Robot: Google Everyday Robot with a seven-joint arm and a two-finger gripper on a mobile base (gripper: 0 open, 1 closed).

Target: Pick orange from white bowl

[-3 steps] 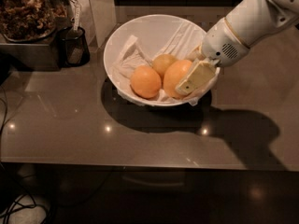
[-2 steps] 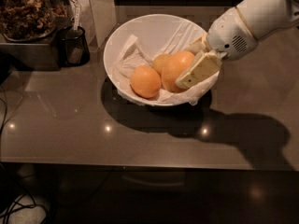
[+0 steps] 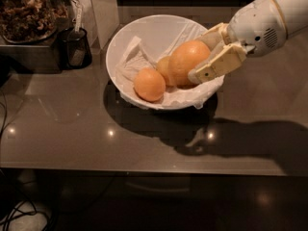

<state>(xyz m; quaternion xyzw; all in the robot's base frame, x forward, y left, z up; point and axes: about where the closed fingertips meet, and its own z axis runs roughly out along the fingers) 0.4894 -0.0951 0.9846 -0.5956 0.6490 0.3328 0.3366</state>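
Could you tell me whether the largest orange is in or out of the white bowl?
In, apparently raised: the large round orange, clamped by the two-finger gripper, sits above two smaller fruits within the wide white bowl's rim.

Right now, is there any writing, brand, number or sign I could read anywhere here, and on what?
None can be read.
The gripper, above the white bowl and closed around the orange, shows no lettering.
The dark container at the left shows nothing legible either.

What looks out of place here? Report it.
Nothing spilled. The end effector, at the right side of the white bowl, grips the orange; the paper lining hangs untidily over the front rim.
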